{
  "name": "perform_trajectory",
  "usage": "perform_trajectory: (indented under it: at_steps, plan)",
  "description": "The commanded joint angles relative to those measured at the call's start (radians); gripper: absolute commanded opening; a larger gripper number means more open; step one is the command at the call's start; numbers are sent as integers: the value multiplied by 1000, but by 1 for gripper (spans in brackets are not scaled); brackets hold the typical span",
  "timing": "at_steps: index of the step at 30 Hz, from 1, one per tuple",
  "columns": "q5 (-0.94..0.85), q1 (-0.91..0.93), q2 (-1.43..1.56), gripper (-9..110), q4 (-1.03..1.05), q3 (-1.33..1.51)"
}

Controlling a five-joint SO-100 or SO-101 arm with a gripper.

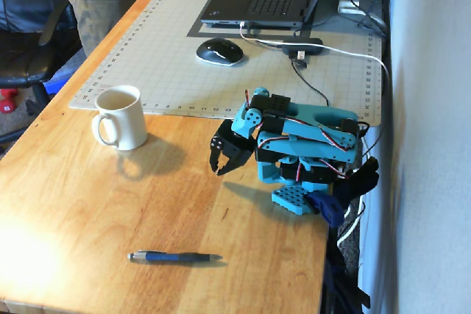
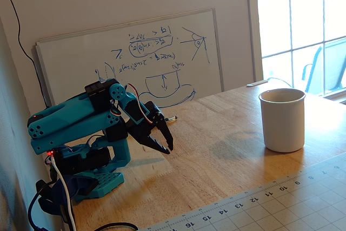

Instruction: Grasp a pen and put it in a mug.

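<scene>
The blue-and-black ballpoint pen (image 1: 174, 257) lies flat on the wooden table (image 1: 88, 204), well apart from the white ceramic mug (image 1: 120, 118) and nearer the table's front edge. The black two-finger gripper (image 1: 218, 168) hangs folded, fingers slightly parted, empty. It should open wider, descend across the pen's barrel mid-length, then close.
</scene>
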Motion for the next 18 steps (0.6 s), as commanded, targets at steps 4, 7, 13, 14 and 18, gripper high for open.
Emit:
perform_trajectory:
  at_steps: [4,7,13,14,18]
  plan:
    - [12,3,5,2,3,-14]
    - [15,9,-17,2,-12,-17]
    - [201,-9,-273,2,-135,-166]
    - [262,-20,-342,2,-158,-204]
    - [548,-110,-572,2,-250,-367]
